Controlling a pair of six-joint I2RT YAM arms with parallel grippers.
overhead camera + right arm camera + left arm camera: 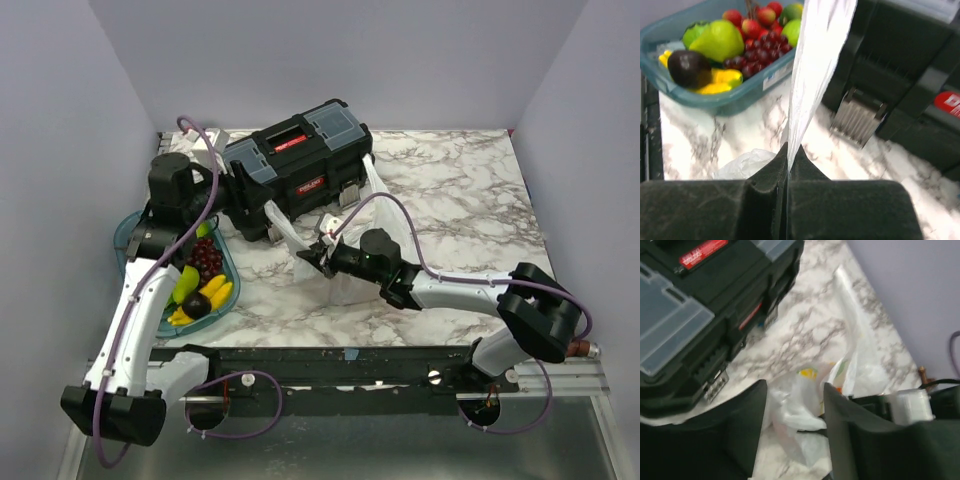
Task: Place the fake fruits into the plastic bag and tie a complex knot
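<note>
The marble table [470, 200] spreads under and around both claws. The black toolbox [300, 165] stands on it just past the right claw [316, 256]. In the top view the left claw [250, 205] sits against the toolbox's near-left side. From the left wrist, the toolbox fills the area up and to the left of the fingers.

The bag [345, 288] lies crumpled on the table directly under and just behind the right claw. A strip of it runs up past the toolbox's right end. From the left wrist, the bag [795, 405] shows through the gap ahead of the left claw [795, 390]. Small yellow and orange patches show on it, and I cannot tell what they are.

The teal tray [125, 235] lies well to the left of the right claw, beneath the left arm. From the right wrist, its wall [740, 92] is ahead and to the left of the fingers.

The fruits [200, 285] lie heaped in the tray: green, yellow, red, a dark grape bunch and a dark plum. All are well apart from the right claw.

The right claw [788, 150] is clamped tight on a band of bag film, which rises taut from between its fingers. The left claw's fingers stand apart, gripping nothing that shows.
</note>
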